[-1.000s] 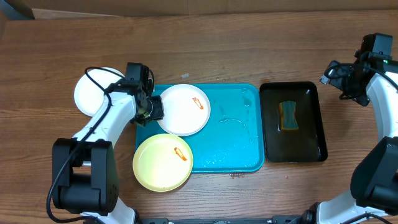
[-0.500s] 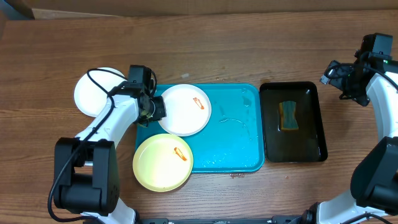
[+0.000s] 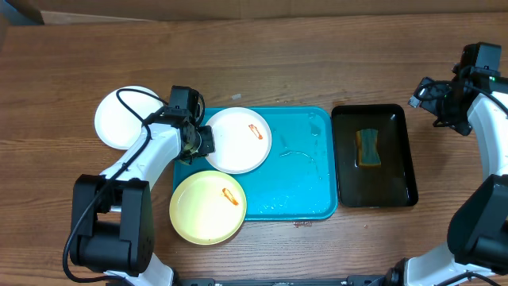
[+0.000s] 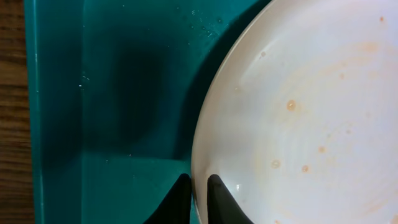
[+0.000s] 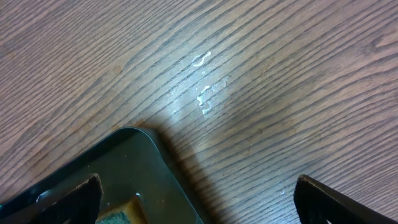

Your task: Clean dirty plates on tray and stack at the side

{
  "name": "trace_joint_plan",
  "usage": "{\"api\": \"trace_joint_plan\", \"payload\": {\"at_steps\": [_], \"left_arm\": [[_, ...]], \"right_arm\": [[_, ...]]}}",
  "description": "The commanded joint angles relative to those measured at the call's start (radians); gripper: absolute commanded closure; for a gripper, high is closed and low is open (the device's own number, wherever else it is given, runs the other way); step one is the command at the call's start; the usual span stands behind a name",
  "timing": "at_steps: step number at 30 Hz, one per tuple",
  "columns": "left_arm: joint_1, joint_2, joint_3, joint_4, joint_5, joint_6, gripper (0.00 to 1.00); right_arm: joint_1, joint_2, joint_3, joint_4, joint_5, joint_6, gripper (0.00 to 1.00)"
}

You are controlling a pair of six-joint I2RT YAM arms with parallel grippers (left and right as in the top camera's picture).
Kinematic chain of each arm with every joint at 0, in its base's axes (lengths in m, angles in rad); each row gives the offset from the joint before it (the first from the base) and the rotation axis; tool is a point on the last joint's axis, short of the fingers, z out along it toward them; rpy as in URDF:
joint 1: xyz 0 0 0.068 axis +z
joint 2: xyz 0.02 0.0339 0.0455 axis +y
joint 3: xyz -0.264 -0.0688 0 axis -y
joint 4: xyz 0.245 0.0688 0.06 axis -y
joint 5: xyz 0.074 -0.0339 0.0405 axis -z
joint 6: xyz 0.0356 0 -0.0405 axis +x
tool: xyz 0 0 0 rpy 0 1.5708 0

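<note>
A white plate [image 3: 236, 140] with an orange-red smear lies in the upper left of the turquoise tray [image 3: 294, 183]. My left gripper [image 3: 203, 141] is shut on this plate's left rim; the wrist view shows the fingers [image 4: 198, 199] pinching the rim of the plate [image 4: 298, 118] over the tray [image 4: 112, 93]. A pale yellow plate [image 3: 208, 206] with a smear overhangs the tray's lower left corner. Another white plate [image 3: 123, 117] lies on the table left of the tray, partly under the arm. My right gripper [image 3: 429, 99] is open and empty, above the table at the far right.
A black tray [image 3: 397, 175] holding a sponge [image 3: 367, 148] stands right of the turquoise tray; its corner shows in the right wrist view [image 5: 124, 180]. Water droplets lie on the wood [image 5: 204, 93] and on the turquoise tray.
My left gripper has moved slightly right, pushing the white plate a little right on the tray. The right arm has not moved.
</note>
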Motion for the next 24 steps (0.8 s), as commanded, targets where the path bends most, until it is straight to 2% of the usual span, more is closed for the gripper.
{"api": "trace_joint_plan", "payload": {"at_steps": [1, 19, 24], "left_arm": [[-0.012, 0.007, -0.011, 0.003, 0.042, -0.004, 0.89], [-0.2, 0.007, -0.011, 0.005, 0.047, -0.008, 0.87], [-0.23, 0.007, -0.011, 0.026, -0.031, -0.008, 0.78]], "right_arm": [[0.001, 0.001, 0.0, 0.005, 0.006, 0.004, 0.0], [0.001, 0.001, 0.0, 0.006, 0.006, 0.004, 0.0], [0.001, 0.001, 0.0, 0.005, 0.006, 0.004, 0.0]]}}
